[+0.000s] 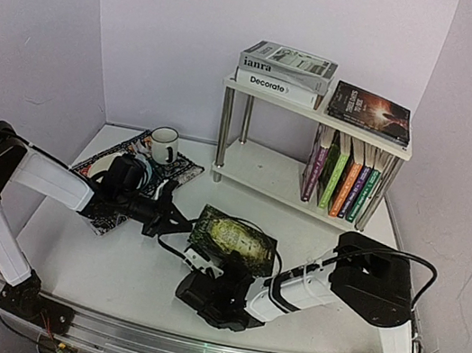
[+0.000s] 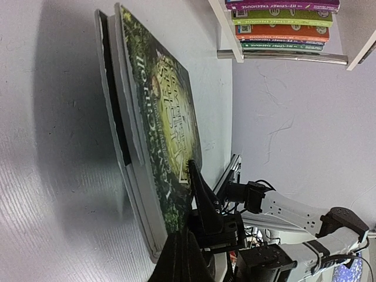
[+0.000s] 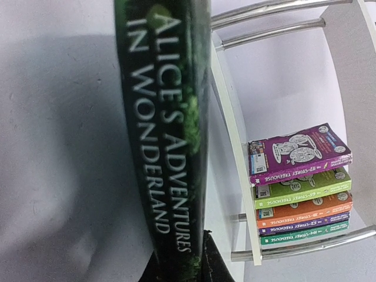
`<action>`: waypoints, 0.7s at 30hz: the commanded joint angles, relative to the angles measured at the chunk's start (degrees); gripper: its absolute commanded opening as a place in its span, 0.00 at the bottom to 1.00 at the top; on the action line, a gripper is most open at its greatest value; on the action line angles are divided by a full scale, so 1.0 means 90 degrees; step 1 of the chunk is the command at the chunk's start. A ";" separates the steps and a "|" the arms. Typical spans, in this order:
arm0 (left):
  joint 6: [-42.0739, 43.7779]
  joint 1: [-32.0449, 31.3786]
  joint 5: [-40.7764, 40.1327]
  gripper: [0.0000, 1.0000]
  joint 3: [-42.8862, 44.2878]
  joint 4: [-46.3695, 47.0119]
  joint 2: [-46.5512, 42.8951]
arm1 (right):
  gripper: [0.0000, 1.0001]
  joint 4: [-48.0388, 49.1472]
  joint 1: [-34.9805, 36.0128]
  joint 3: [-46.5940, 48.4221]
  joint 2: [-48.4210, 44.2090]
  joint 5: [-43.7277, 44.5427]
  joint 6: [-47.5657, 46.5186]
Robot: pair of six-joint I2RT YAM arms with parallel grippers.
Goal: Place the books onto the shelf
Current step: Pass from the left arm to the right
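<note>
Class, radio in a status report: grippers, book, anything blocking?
Right gripper shut on Alice book, tilted up off table. Left gripper shut, empty, by its edge. Lower shelf left half free.

Green book (image 2: 161, 123) — Treehouse paperbacks (image 2: 282, 26) beyond

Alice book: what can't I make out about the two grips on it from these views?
- Right wrist view: the Alice book spans the frame top to bottom, and the bottom edge cuts off the right gripper, clamped on it.
- Left wrist view: the left gripper is a dark blur at the bottom edge; contact with the book cannot be told.
- Top view: titles of the upright books are too small.
</note>
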 commanded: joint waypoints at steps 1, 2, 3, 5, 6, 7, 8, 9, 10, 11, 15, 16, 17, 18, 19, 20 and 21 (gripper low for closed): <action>-0.0010 0.0139 0.0141 0.05 -0.0113 0.0355 -0.0249 | 0.00 0.0147 0.0013 -0.0290 -0.0603 -0.0108 -0.0144; 0.0010 0.0173 0.0140 0.09 -0.0136 0.0354 -0.0303 | 0.00 0.0147 0.0015 -0.0380 -0.0741 -0.0120 -0.0200; 0.0034 0.0210 0.0136 0.13 -0.0163 0.0353 -0.0374 | 0.00 0.0143 0.0015 -0.0459 -0.0857 -0.0123 -0.0277; 0.0098 0.0323 0.0116 0.21 -0.0231 0.0354 -0.0596 | 0.00 0.0136 0.0026 -0.0646 -0.1166 -0.0172 -0.0437; 0.0125 0.0375 0.0074 0.26 -0.0282 0.0353 -0.0729 | 0.00 0.0075 0.0031 -0.0709 -0.1300 -0.0237 -0.0512; 0.0148 0.0420 0.0036 0.30 -0.0346 0.0353 -0.0847 | 0.00 -0.0017 0.0034 -0.0757 -0.1419 -0.0305 -0.0568; 0.0178 0.0492 -0.0002 0.33 -0.0411 0.0353 -0.1040 | 0.00 -0.0150 0.0040 -0.0808 -0.1561 -0.0467 -0.0645; 0.0207 0.0546 -0.0038 0.36 -0.0477 0.0354 -0.1175 | 0.00 -0.0344 0.0070 -0.0839 -0.1704 -0.0634 -0.0693; 0.0229 0.0600 -0.0066 0.39 -0.0555 0.0355 -0.1306 | 0.00 -0.0551 0.0095 -0.0848 -0.1864 -0.0766 -0.0715; 0.0250 0.0661 -0.0067 0.41 -0.0606 0.0355 -0.1440 | 0.00 -0.0817 0.0124 -0.0843 -0.1989 -0.0867 -0.0680; 0.0448 0.0834 -0.0002 0.46 -0.0776 0.0344 -0.1884 | 0.00 -0.1822 0.0245 -0.0743 -0.2598 -0.1377 -0.0478; 0.0511 0.0859 0.0020 0.48 -0.0804 0.0345 -0.1986 | 0.00 -0.2053 0.0280 -0.0692 -0.2767 -0.1471 -0.0430; 0.0580 0.0876 0.0030 0.51 -0.0823 0.0345 -0.2094 | 0.00 -0.2237 0.0318 -0.0632 -0.2953 -0.1528 -0.0408; 0.0639 0.0885 0.0034 0.53 -0.0845 0.0342 -0.2201 | 0.00 -0.2391 0.0371 -0.0583 -0.3102 -0.1588 -0.0412; 0.0684 0.0897 0.0022 0.55 -0.0865 0.0336 -0.2338 | 0.00 -0.2489 0.0433 -0.0554 -0.3247 -0.1599 -0.0473; 0.0712 0.0907 0.0004 0.57 -0.0883 0.0335 -0.2466 | 0.00 -0.2525 0.0488 -0.0524 -0.3412 -0.1584 -0.0550; 0.0720 0.0915 -0.0013 0.60 -0.0897 0.0334 -0.2567 | 0.00 -0.2558 0.0527 -0.0488 -0.3579 -0.1578 -0.0624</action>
